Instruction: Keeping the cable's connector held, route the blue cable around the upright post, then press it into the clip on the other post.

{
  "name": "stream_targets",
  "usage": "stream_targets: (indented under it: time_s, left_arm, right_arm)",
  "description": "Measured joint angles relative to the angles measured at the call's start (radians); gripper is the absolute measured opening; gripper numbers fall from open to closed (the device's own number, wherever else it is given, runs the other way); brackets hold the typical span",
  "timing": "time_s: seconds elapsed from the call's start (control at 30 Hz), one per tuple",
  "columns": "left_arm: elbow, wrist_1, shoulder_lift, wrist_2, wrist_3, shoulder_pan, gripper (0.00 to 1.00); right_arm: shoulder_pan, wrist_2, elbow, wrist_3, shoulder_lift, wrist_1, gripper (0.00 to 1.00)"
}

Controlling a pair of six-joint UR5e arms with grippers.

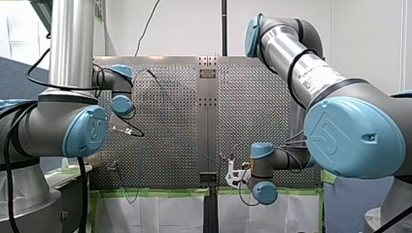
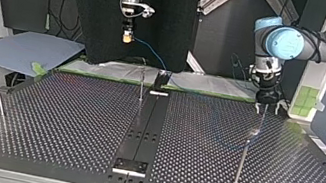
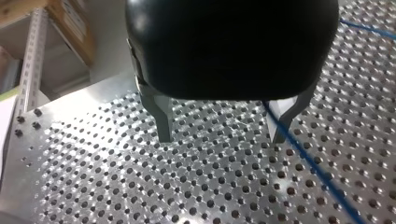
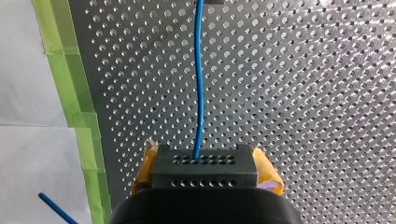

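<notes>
My right gripper (image 4: 204,157) has its yellow pads (image 4: 145,164) shut on the black connector (image 4: 204,167). The blue cable (image 4: 199,84) runs straight ahead from the connector over the perforated plate. In the top view that gripper (image 2: 127,37) hangs high at the back left, and the cable (image 2: 152,55) slopes down toward a black fixture (image 2: 162,78) at the table's far middle. A thin upright post (image 2: 142,85) stands just beside that fixture. My left gripper (image 3: 223,137) is open just above the plate, its metal fingers (image 3: 163,123) holding nothing. The cable (image 3: 313,168) passes beside one fingertip.
The perforated table (image 2: 69,120) has a dark centre rail (image 2: 147,124). Another thin post (image 2: 0,111) stands at the top view's left and a slim rod (image 2: 242,159) at its right, below my left gripper (image 2: 266,105). Green tape (image 4: 70,70) edges the plate.
</notes>
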Motion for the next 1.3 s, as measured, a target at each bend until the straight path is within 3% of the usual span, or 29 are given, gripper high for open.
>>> stream_targets:
  time_s: [0.33, 0.7, 1.03, 1.3]
  left_arm:
    - [0.0, -0.039, 0.036, 0.076, 0.083, -0.004, 1.0]
    - [0.0, -0.11, 0.106, 0.162, 0.086, -0.007, 1.0]
    - [0.0, -0.179, 0.164, 0.175, 0.114, -0.009, 1.0]
    - [0.0, -0.243, 0.209, 0.174, 0.164, -0.01, 1.0]
  right_arm:
    - [0.0, 0.0, 0.0, 0.0, 0.0, 0.0, 0.0]
    - [0.0, -0.001, 0.0, 0.0, 0.0, 0.0, 0.0]
    - [0.0, -0.005, 0.0, 0.0, 0.0, -0.001, 0.0]
    - [0.0, -0.006, 0.0, 0.005, 0.0, -0.004, 0.0]
